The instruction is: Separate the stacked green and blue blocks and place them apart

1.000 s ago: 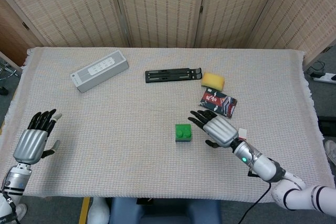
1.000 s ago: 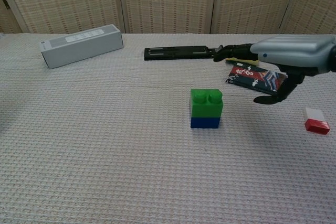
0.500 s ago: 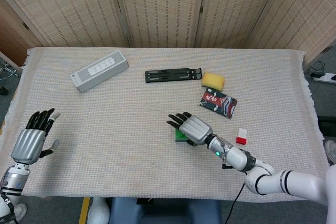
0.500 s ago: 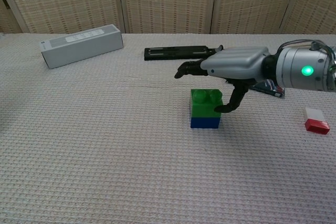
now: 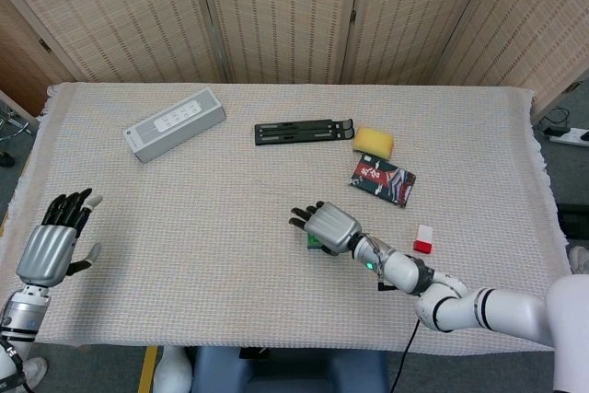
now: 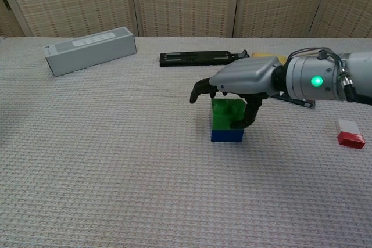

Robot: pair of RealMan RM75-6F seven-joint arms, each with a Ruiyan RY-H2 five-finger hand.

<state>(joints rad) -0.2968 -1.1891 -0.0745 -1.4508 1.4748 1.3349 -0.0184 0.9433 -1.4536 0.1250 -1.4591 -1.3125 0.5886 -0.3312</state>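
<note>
A green block (image 6: 223,113) sits stacked on a blue block (image 6: 226,136) at the middle of the table. My right hand (image 6: 244,79) lies over the top of the stack, its thumb against the green block's near face and its fingers arching past the far left side without closing. In the head view that hand (image 5: 329,225) covers nearly the whole stack; only a sliver of the green block (image 5: 313,242) shows. My left hand (image 5: 51,246) hovers at the table's left edge with spread fingers and holds nothing.
A grey speaker box (image 5: 175,123) lies at the back left. A black bar (image 5: 304,132), a yellow sponge (image 5: 374,142) and a dark packet (image 5: 382,179) lie behind the stack. To its right sits a small red and white block (image 6: 350,133).
My right hand has swung left from beside the packet to over the stack and lowered, bringing its thumb onto the green block. The left hand has stayed almost still.
</note>
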